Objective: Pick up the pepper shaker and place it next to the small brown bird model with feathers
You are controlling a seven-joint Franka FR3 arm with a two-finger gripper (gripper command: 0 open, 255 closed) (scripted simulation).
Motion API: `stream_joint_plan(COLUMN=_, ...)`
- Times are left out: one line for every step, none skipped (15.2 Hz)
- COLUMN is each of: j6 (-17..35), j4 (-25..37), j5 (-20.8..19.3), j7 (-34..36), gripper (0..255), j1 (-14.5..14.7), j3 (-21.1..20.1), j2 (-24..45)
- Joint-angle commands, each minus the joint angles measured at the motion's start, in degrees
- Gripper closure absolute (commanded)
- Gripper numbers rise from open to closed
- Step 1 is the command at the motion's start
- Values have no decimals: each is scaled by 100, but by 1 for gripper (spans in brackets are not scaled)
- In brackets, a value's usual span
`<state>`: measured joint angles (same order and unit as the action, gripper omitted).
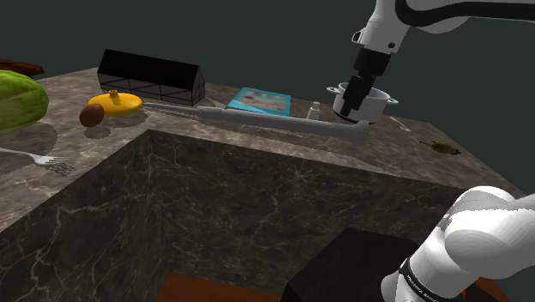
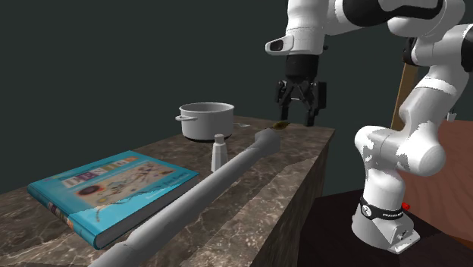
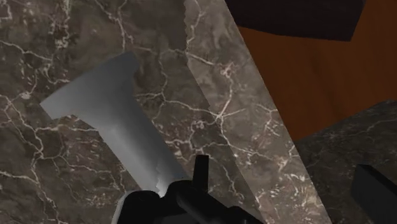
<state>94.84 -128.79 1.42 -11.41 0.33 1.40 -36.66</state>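
Dark brown, white-veined marble counter (image 1: 257, 172), L-shaped around a sunken recess, set against a plain dark wall, with a reddish-brown wooden floor (image 3: 318, 83) below. White jointed robot arm (image 2: 402, 136), mounted on a black box stand (image 1: 343, 266). Long pale grey club (image 2: 205, 190) with a flared end, lying flat along the counter's inner edge. Black house-shaped box (image 1: 154, 75), at the back of the counter. Large green rounded fruit (image 1: 17, 99), cut off by the shoulder view's left edge. Flat teal picture book (image 2: 106, 190), lying just beside the club. Grey two-handled cooking pot (image 2: 206, 121), upright, behind the club's flared end. Yellow flattened squash-like item (image 1: 117, 103), with a brown egg-shaped item (image 1: 92, 115) just beside it. All-black two-finger gripper (image 2: 296, 114), fingers spread apart with nothing between them, hanging above the club's flared end, clear of the counter. Pale grey fork (image 1: 39, 158), lying flat near the green fruit. Small pale grey pepper shaker (image 2: 219, 152), upright on the counter between book and pot, just beside the club, apart from the gripper. Small brown bird model (image 1: 444, 147), on the counter's end beyond the pot, well apart from the pepper shaker.
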Motion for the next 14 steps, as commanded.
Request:
stream_joint_plan(j6=194, j4=148, j5=-62, j7=-283, gripper=0, j1=-15, j3=169, j2=329)
stream_joint_plan(j6=284, j4=246, j5=-81, j7=-418, gripper=0, j1=-18, j3=251, j2=513)
stream_joint_plan(j6=370, j4=353, j5=-95, j7=-553, gripper=0, j1=-20, j3=331, j2=701)
stream_joint_plan(j6=451, j4=467, j5=-101, j7=-688, gripper=0, j1=-23, j3=407, j2=892)
stream_joint_plan(j6=526, j4=590, j5=-101, j7=-824, gripper=0, j1=-25, j3=482, j2=1087)
stream_joint_plan(j6=596, j4=722, j5=-95, j7=-959, gripper=0, j1=-26, j3=556, j2=1285)
stream_joint_plan(j6=660, j4=862, j5=-82, j7=-1095, gripper=0, j1=-26, j3=627, j2=1486)
stream_joint_plan(j6=718, j4=1010, j5=-63, j7=-1231, gripper=0, j1=-27, j3=696, j2=1690)
stream_joint_plan(j6=769, j4=1167, j5=-38, j7=-1368, gripper=0, j1=-29, j3=762, j2=1897)
stream_joint_plan(j6=813, j4=1332, j5=-6, j7=-1504, gripper=0, j1=-30, j3=827, j2=2107)
stream_joint_plan(j6=851, j4=1506, j5=32, j7=-1641, gripper=0, j1=-34, j3=887, j2=2320)
stream_joint_plan(j6=881, j4=1690, j5=76, j7=-1777, gripper=0, j1=-40, j3=945, j2=2537)
stream_joint_plan(j6=903, j4=1882, j5=126, j7=-1914, gripper=0, j1=-50, j3=998, j2=2756)
stream_joint_plan(j6=918, j4=2085, j5=182, j7=-2050, gripper=0, j1=-62, j3=1046, j2=2979)
